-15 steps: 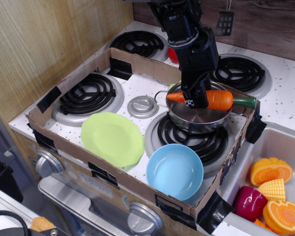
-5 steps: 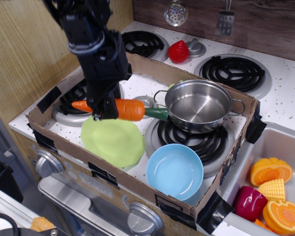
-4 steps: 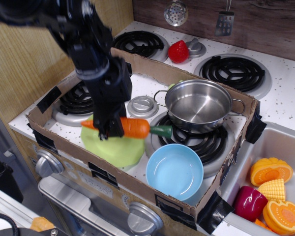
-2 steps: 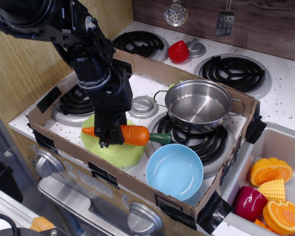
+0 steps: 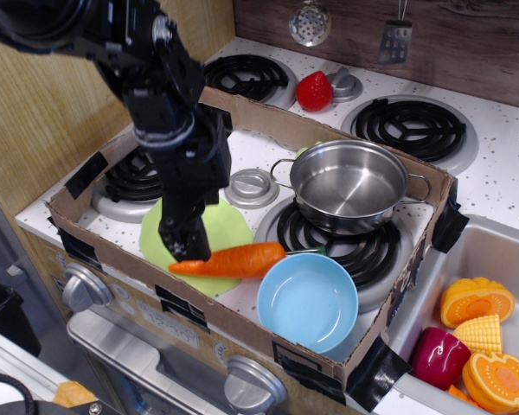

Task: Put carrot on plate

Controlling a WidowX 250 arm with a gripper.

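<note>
The orange carrot [image 5: 232, 260] lies almost flat across the front right edge of the lime-green plate [image 5: 233, 223]. Its thin tip points left and its green stem end points right, towards the pot burner, close to the blue bowl's rim. My black gripper [image 5: 183, 248] hangs just above the carrot's thin end, over the plate. Its fingers look parted and no longer clasp the carrot. My arm hides the plate's left and middle parts.
A steel pot [image 5: 350, 186] stands on the right front burner. A light blue bowl [image 5: 307, 300] sits right of the plate. A cardboard wall [image 5: 242, 333] fences in the stove. A red strawberry toy [image 5: 313, 91] is behind it, and toy foods [image 5: 480, 333] lie in the sink.
I carried the carrot from over the pot leftwards and down to the plate. In the last half second it left my fingers, dropped and now lies on the plate's edge, shifted right.
</note>
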